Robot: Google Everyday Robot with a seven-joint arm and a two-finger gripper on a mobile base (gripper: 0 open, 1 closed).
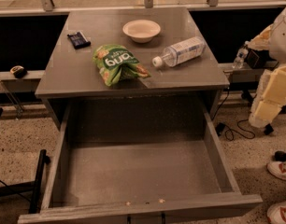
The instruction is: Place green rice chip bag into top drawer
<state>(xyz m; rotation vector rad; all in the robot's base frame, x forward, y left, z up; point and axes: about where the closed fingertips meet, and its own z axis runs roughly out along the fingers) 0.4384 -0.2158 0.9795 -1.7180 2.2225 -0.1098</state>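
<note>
The green rice chip bag (116,63) lies flat on the grey table top (77,76), left of centre and near the front edge, with its white lettering facing up. Below it the top drawer (138,171) is pulled fully out toward me, and nothing shows inside it. White and pale yellow arm segments (274,87) show at the right edge, beside the table and well right of the bag. My gripper is in view there, open.
A clear plastic bottle (180,52) lies on its side right of the bag. A pale bowl (141,30) and a dark packet (79,39) sit farther back. Cables (234,129) and shoes (281,169) are on the floor at right. A black frame (38,181) stands left of the drawer.
</note>
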